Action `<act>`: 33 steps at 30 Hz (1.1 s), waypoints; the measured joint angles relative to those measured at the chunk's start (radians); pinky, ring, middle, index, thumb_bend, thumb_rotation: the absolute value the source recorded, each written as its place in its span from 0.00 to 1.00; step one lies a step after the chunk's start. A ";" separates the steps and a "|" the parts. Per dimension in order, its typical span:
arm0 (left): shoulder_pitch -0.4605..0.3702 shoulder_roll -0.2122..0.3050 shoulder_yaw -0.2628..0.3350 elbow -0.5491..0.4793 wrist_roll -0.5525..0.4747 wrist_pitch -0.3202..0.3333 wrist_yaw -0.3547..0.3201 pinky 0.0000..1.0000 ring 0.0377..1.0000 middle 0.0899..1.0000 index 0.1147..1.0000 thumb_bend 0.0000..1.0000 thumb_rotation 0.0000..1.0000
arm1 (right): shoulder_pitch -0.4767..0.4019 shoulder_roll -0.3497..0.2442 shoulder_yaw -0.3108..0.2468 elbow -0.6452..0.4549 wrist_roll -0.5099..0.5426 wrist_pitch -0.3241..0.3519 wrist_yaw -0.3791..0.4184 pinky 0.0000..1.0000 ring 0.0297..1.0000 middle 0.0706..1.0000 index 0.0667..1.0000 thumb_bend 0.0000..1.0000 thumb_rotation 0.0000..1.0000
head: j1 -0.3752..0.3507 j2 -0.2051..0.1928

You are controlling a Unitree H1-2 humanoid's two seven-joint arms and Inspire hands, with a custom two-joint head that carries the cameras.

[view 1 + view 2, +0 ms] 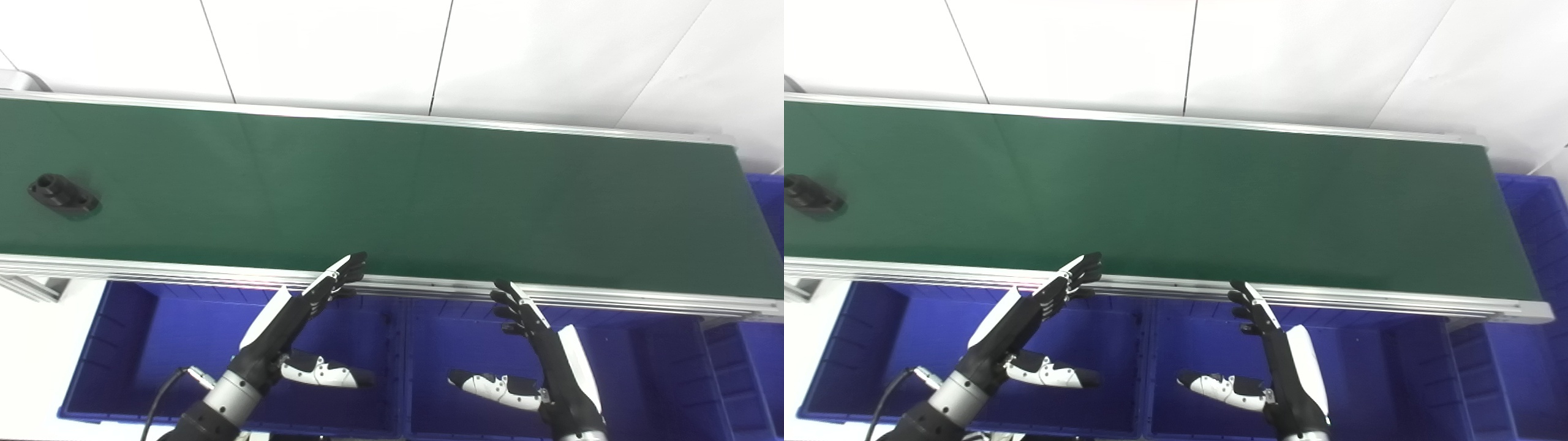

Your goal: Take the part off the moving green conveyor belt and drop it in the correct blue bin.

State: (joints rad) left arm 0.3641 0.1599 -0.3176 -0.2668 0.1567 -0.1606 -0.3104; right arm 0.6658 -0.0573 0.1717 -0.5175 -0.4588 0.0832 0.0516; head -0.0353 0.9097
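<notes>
Far left, black part on green belt; left hand, right hand spread, empty

Across the top of your frame you are looking at a white panelled wall, its dark seams running down at slight angles. At the lower left, a patch of white floor is showing, with a black cable curving across the bottom edge.
</notes>
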 measured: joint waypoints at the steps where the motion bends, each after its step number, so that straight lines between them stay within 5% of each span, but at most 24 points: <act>1: 0.005 -0.008 -0.002 -0.001 0.008 0.009 0.006 0.89 0.95 0.97 0.97 0.73 0.29 | 0.000 -0.009 -0.002 0.000 0.006 -0.001 -0.001 0.77 0.83 0.85 0.90 0.82 0.17 | 0.021 -0.006; 20: 0.035 -0.030 -0.022 0.007 0.056 0.021 0.050 0.88 0.93 0.95 0.95 0.72 0.26 | 0.003 -0.084 0.004 -0.001 0.081 -0.031 -0.006 0.77 0.82 0.84 0.89 0.84 0.16 | 0.023 -0.031; 33: -0.002 0.057 -0.010 0.037 -0.009 -0.028 0.024 0.83 0.88 0.91 0.92 0.70 0.17 | 0.011 -0.041 0.052 0.011 0.038 -0.035 -0.041 0.74 0.81 0.84 0.89 0.83 0.15 | -0.129 -0.031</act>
State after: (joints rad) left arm 0.3626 0.2165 -0.3272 -0.2301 0.1480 -0.1891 -0.2867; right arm 0.6766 -0.0978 0.2234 -0.5063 -0.4205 0.0486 0.0104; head -0.1641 0.8790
